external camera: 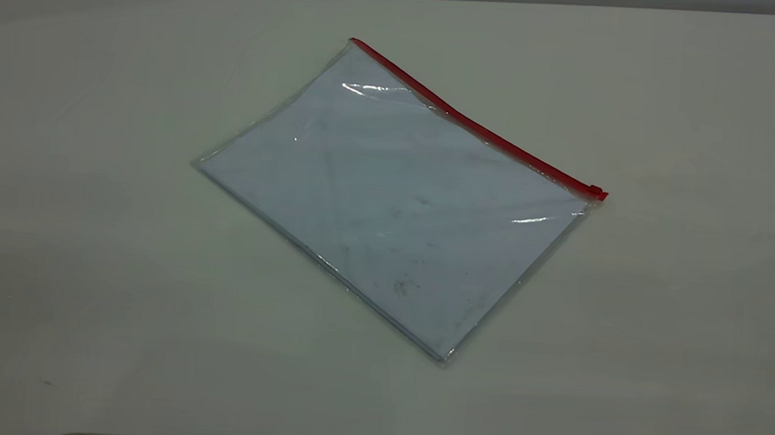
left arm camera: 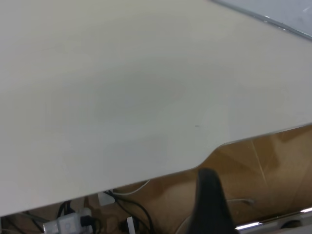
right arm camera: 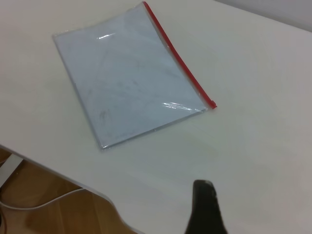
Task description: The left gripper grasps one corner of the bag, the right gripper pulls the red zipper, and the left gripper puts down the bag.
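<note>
Bag (external camera: 396,197) lies flat mid-table, thin, floppy & slick, so you pinch w/ left gripper (left arm camera: 210,204) at the red zipper (external camera: 476,125) corner (external camera: 355,43), ~11 o'clock; can't tell either gripper's opening.

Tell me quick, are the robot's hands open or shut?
Left gripper: cannot be told; holding nothing, off the table edge.
Right gripper: cannot be told; holding nothing, away from the bag.

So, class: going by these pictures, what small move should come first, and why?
Probably the left claw should travel toward the bag and its red-tipped corner. The bag lies flat on the table, untouched, the slider sits at the zipper's other end, and the left claw is off the table's edge.
</note>
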